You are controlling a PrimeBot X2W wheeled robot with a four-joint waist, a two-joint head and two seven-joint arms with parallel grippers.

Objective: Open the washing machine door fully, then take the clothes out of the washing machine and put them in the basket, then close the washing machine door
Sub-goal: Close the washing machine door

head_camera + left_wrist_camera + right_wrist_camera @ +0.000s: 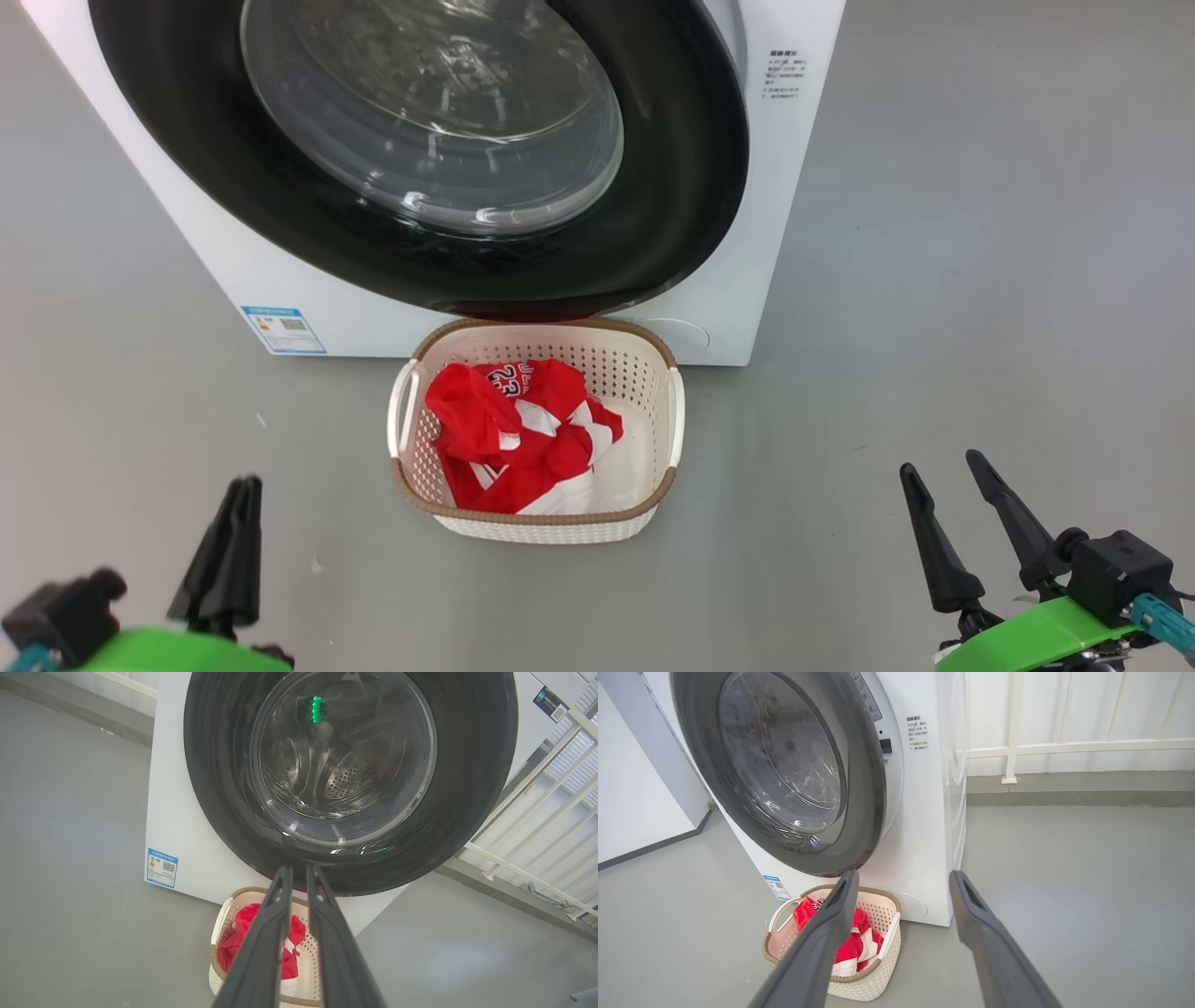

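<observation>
- Lying heaped inside the small cream-white perforated plastic basket (pixel 537 516) with a brown woven-look rim, the bright red white-striped clothes (pixel 509 434) are well apart from both pincers.
- The left gripper (pixel 245 483) hangs left of the basket, on the robot's side, its long dark fingers barely parted and grasping nothing.
- The right gripper (pixel 939 462) hangs right of the basket, released wide and empty.
- The white box-shaped washing machine (pixel 747 233) stands just behind the basket.
- Its round glossy black washing machine door (pixel 672 187) sits slightly ajar above the basket's far rim.
- Count: one basket, one machine, one door, two grippers. The number of garments cannot be told.
</observation>
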